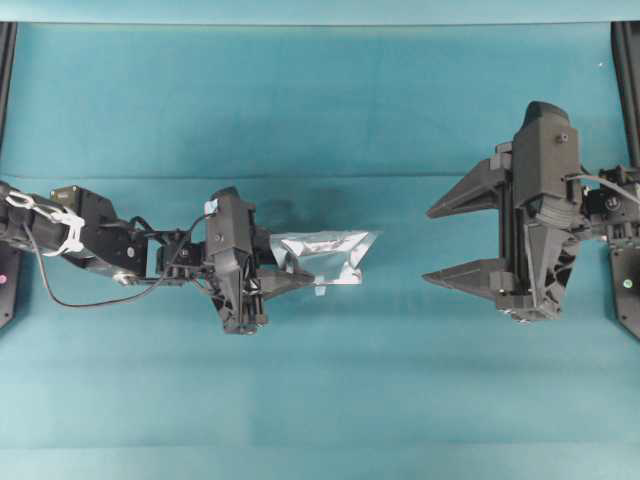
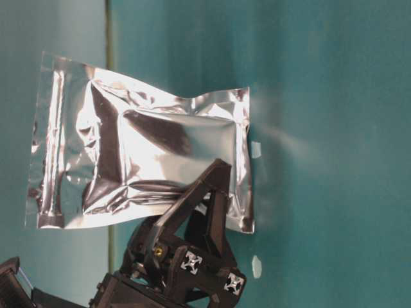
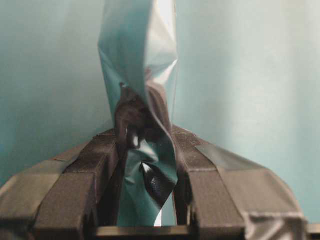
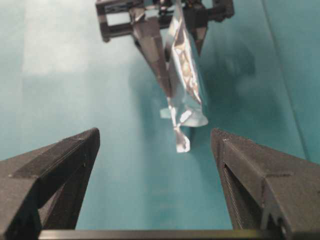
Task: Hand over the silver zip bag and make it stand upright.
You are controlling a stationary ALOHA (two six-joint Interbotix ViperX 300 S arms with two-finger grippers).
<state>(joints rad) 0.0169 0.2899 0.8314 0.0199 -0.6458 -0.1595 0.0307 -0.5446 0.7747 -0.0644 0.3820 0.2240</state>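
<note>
The silver zip bag is a crinkled foil pouch held upright on the teal table. My left gripper is shut on one long side, and the rest of the bag sticks out to the right. In the left wrist view the foil is pinched between the two pads. The table-level view shows the bag broadside above the left fingers. My right gripper stands wide open to the right of the bag and does not touch it. From the right wrist, the bag stands edge-on ahead of the open right gripper.
The teal cloth covers the whole table, with fold lines across it. Black frame posts stand at the far left edge and the far right edge. A gap of bare cloth lies between the bag's free side and the right fingertips.
</note>
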